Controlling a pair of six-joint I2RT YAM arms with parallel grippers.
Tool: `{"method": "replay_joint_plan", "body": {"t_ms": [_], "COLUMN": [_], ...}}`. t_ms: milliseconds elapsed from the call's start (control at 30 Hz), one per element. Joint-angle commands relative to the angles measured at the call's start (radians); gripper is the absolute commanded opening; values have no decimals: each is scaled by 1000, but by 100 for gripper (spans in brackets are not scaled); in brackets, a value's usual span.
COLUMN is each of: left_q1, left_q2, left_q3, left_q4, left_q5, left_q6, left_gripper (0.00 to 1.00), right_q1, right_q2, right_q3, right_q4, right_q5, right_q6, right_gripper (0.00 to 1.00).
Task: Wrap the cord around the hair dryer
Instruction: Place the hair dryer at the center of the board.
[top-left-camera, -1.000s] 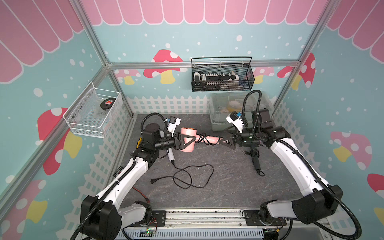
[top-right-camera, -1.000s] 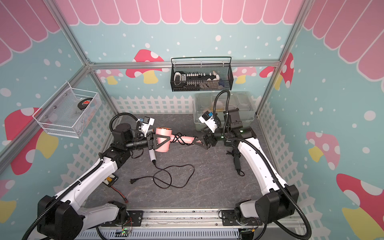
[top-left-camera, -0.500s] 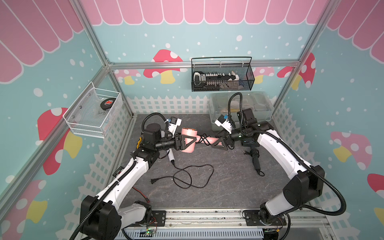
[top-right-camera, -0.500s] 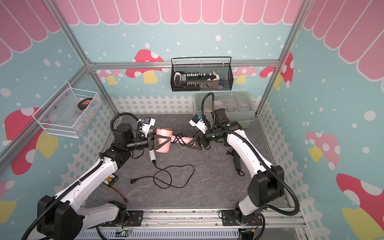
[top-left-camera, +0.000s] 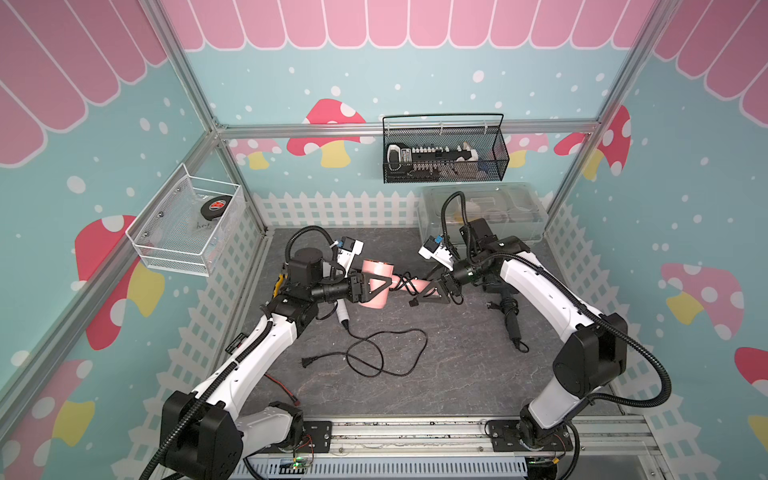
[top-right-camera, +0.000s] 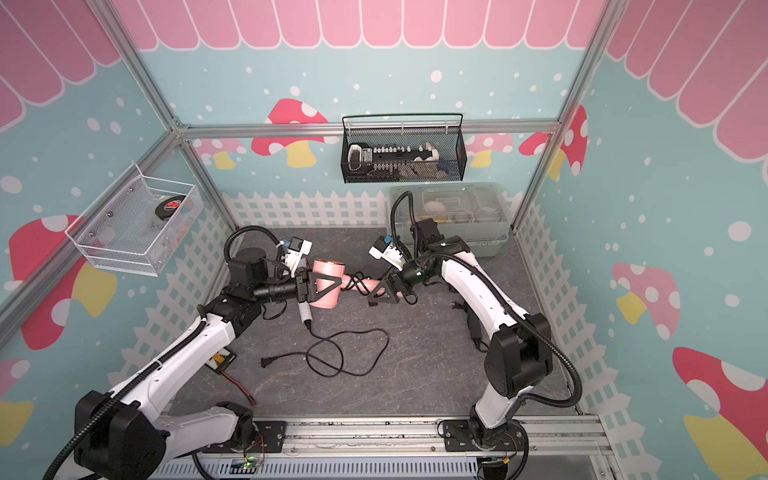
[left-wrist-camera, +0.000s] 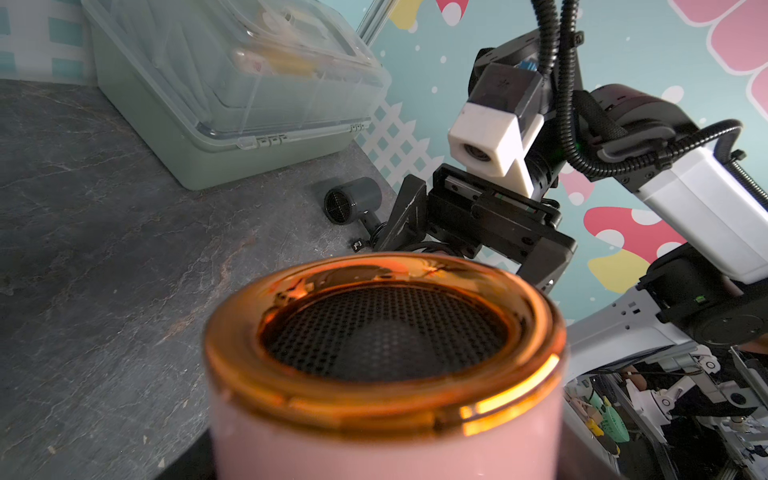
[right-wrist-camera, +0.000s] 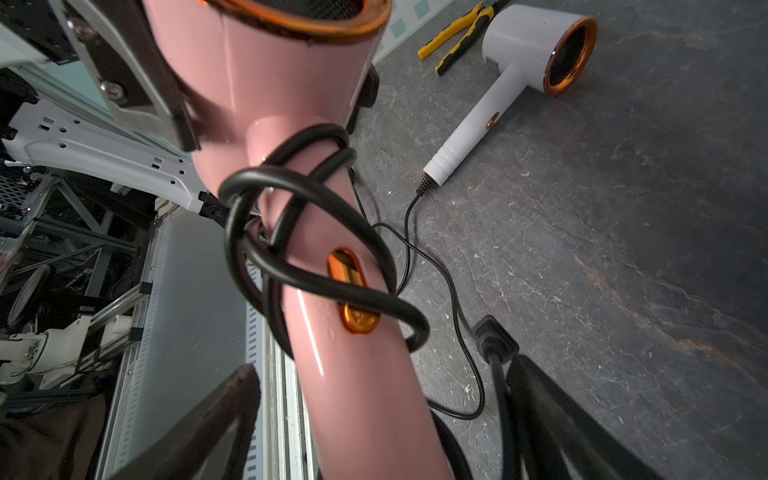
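The left pincer (top-left-camera: 381, 288) was clamped across the barrel of the pink hair dryer (top-left-camera: 376, 268). It held the dryer clear of the bench (top-left-camera: 457, 353) with the handle pointing at the right pincer (top-left-camera: 430, 291), probably so loops could pass round it freely. The right pincer stood wide, astride the handle's end without pinching it. Just ahead of those jaws the black cord (right-wrist-camera: 307, 286), round and rubbery, crossed the glossy handle in several slack, overlapping turns. Its blocky plug (right-wrist-camera: 494, 334) hung beside one jaw. Such slick plastic would likely let loose coils slide.
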Motion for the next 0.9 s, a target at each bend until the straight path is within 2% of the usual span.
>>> {"method": "replay_joint_plan", "body": {"t_ms": [0,267,533,700,867], "left_q1": [-33,-57,-61,-70,-81], "left_q2": [-35,-26,-20,-7,11], "left_q3": [80,120,141,151,156], "left_q4": [39,-36,-41,-40,-39], "left_q5": [43,37,45,45,40], "left_q6": [53,121,130,130,133], "left_gripper": [0,0,0,0,0], "right_q1": [37,40,45,48,48], "right_q2": [31,75,100,127,138], "right_q3": [-6,-20,-58,-56,-52], "right_q4": [-43,-71,-74,-83,-89], "right_q5": [-53,12,-3,-26,-34], "right_q6": [-38,-54,-68,-76,-82], "right_gripper": [91,88,81,66,46]}}
